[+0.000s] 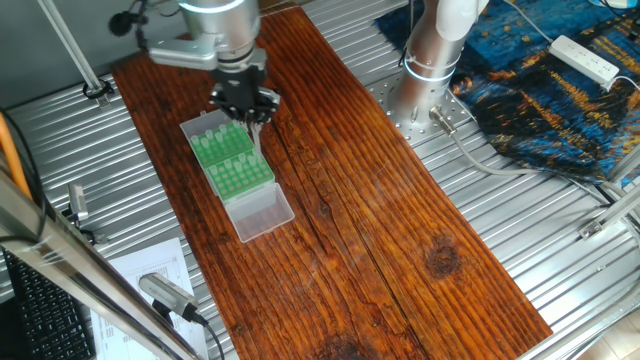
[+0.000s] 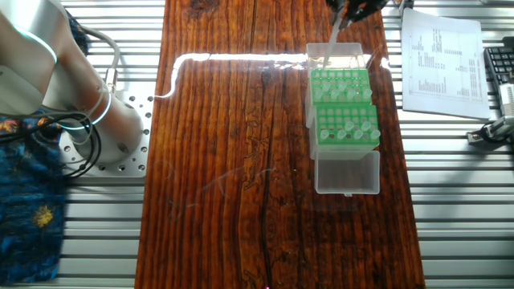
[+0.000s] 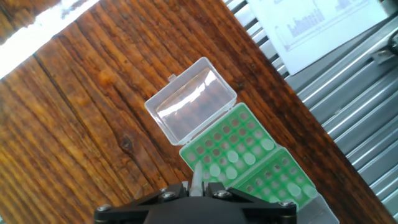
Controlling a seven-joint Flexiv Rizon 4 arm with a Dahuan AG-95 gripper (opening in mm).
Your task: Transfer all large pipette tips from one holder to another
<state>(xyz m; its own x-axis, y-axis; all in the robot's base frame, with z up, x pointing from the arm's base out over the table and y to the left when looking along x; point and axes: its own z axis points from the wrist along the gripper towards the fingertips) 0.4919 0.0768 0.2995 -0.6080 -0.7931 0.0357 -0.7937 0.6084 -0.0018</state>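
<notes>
Over the green racks (image 1: 232, 160) | tool (image 3: 198, 189) clamped on one tip (image 3: 195, 178), tip long way up-down, thin end down | more tips (image 2: 351, 128) stand upright in rack holes, round tops up | clear lids (image 3: 191, 106) open on wooden desk (image 1: 380, 220) | paper (image 2: 440, 63) print too small to read

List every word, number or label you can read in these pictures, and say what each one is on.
No text can be read.
Printed sheet beside the wooden board: rows of print and columns of figures, too small and blurred to read.
Green rack, its clear lid and the hand: no markings visible.
</notes>
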